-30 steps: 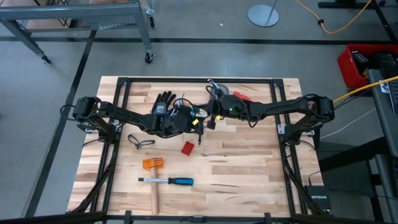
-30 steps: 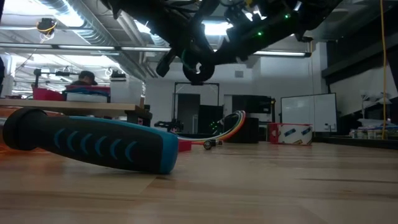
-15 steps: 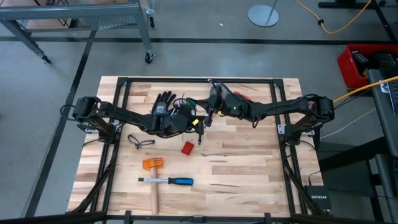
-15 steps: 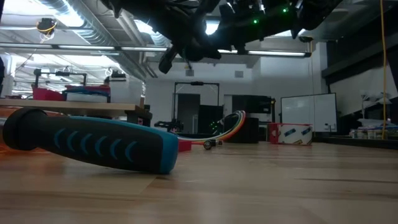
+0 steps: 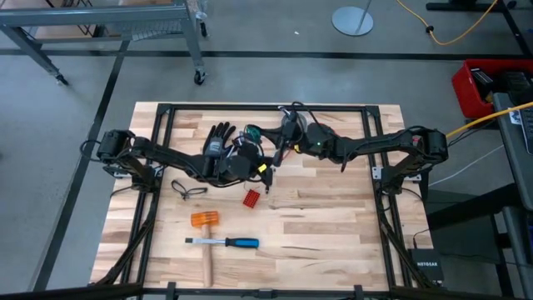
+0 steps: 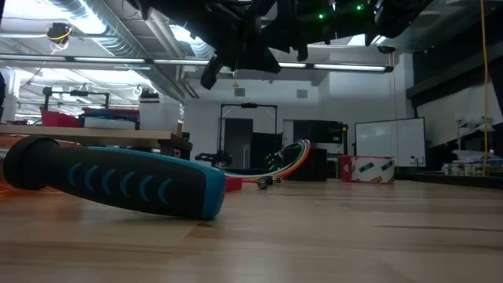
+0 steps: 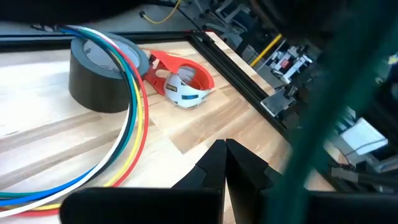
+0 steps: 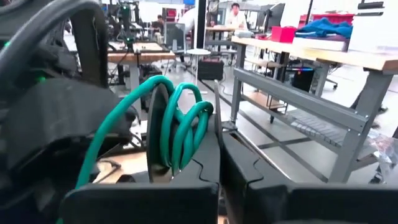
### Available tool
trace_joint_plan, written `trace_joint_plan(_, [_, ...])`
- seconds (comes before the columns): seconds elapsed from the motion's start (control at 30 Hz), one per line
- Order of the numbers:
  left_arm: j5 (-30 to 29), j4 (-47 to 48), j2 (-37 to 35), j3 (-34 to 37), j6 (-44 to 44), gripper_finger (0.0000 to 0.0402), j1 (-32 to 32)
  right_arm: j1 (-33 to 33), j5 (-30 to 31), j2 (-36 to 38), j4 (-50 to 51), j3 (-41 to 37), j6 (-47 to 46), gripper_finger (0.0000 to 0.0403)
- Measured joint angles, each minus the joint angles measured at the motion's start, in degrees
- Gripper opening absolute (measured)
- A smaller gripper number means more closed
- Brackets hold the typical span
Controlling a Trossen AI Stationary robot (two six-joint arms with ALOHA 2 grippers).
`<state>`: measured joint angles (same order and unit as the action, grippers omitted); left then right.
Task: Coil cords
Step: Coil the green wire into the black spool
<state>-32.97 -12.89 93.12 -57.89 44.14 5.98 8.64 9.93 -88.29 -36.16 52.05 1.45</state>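
The left gripper hangs above the middle of the table, its two fingers pressed together with nothing seen between the tips. Just beyond those fingertips, on the wood, lies the flat band of coloured cords, white, blue, green, yellow and red strands side by side, curving past the fingers and up over a dark roll of tape. Beside that roll sits a red tape dispenser, farther out from the fingertips.

The right gripper is raised near the far edge of the table, close to the left one. Its fingers are clenched, and a green cord is looped in several turns right beside them, hanging against the left-hand finger; whether the tips actually pinch it cannot be told.

A black glove lies beside the left arm, and a small red block just to the near side of the left gripper. Farther toward the near side of the table, well apart from both grippers, lie a hammer and a blue-handled screwdriver
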Motion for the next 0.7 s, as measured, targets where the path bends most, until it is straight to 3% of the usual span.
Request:
trace_joint_plan(0.4, [-1.0,1.3,0.1,0.0,-2.2,0.0001,1.9,0.0,-0.3,0.0,-2.2,0.0,-0.2,0.0001])
trace_joint_plan(0.7, [-2.4,1.9,0.1,0.0,-2.4,0.0,1.2,0.0,-6.8,0.0,-3.6,0.0,-2.9,0.0001])
